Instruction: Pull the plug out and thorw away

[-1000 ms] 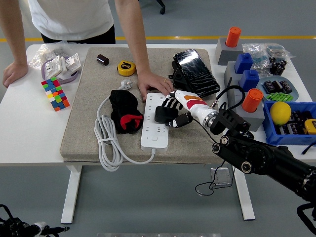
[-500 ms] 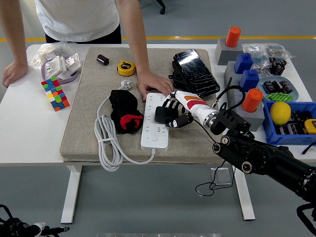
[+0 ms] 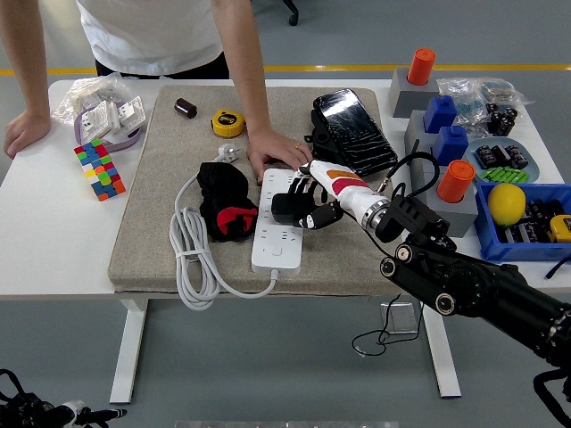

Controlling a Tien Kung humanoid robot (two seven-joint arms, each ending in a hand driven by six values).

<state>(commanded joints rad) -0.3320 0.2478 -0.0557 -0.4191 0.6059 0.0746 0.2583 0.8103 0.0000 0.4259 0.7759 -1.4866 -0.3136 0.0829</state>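
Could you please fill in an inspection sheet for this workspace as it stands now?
Surface: white table with a grey mat on it.
Job's things: white power strip on the mat; black plug on it, gripped by the right hand.
Clutter: cube, tape measure, black glove, dark case, blue bin holding a yellow ball, orange-topped blocks.
Grippers: right hand shut on the plug; left hand partly in view at the bottom left.
Cables: strip's white cord coiled at the mat's left front.
Surroundings: a person at the far side presses one hand on the strip's far end; the other hand rests on the table.
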